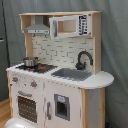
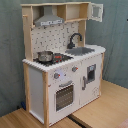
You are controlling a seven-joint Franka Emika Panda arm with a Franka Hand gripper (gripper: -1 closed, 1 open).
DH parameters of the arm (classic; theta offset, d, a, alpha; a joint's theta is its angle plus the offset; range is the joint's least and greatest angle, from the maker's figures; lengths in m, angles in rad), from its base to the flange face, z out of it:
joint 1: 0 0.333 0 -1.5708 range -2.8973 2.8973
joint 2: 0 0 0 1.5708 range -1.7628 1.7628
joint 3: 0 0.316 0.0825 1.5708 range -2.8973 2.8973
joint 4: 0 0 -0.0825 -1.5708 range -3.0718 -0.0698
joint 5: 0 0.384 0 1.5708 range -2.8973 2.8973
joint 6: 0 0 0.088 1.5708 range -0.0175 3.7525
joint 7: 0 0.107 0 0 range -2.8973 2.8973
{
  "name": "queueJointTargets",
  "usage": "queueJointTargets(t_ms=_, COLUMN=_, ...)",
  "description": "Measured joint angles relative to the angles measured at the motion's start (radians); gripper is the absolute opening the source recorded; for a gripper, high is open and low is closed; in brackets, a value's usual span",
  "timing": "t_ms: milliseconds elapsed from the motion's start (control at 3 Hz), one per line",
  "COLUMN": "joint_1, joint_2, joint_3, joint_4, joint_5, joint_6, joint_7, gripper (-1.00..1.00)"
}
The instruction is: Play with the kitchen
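- First exterior view: toy kitchen [image 1: 55,75] upright at centre before a grey curtain [image 1: 112,45]; pot [image 1: 30,62] on the stove, black faucet [image 1: 83,59] behind the sink [image 1: 71,74]; pale rounded shape at bottom left edge, unidentifiable.
- Second exterior view: same kitchen [image 2: 62,65] standing on a wooden floor [image 2: 102,107]; pincer nowhere visible, state unknowable.

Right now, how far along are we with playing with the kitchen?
Done: nothing obvious. In both exterior views the kitchen's microwave door stands open, with the pot sitting on the stovetop and the oven door shut. In hand: nothing, as no end effector shows in either view. Left: all of it, such as reaching the pot, the faucet or the oven door.
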Motion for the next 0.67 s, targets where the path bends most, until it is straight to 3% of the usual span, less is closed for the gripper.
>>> queueJointTargets(t_ms=667, joint_1=0.028, joint_2=-0.005, joint_3=-0.113, joint_4=-0.123, joint_5=-0.003, joint_6=0.114, joint_7=-0.028, gripper=1.00)
